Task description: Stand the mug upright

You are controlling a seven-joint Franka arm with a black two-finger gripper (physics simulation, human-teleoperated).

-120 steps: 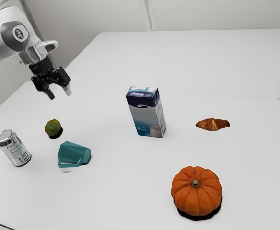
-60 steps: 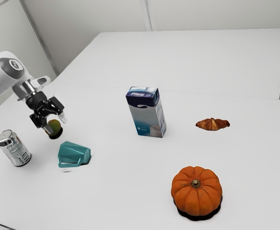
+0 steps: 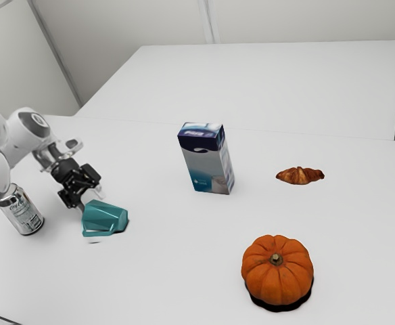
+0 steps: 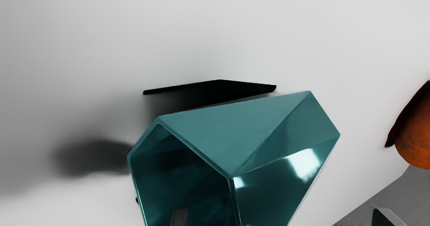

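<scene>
The mug (image 3: 105,218) lies on its side at the exterior view's lower left, just beside the parted jaws, mouth towards them (probably handy for gripping the rim), base pointing right.

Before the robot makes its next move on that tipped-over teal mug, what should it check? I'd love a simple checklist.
1. Mug upright: not ok, it lies on its side.
2. Gripper open: ok, its fingers stand wide apart.
3. Fingers lined up: ok, one is at the mug's mouth, the other beyond its outer wall.
4. Inner finger touching the mug: cannot tell.
5. Soda can apart from the mug: ok.
</scene>
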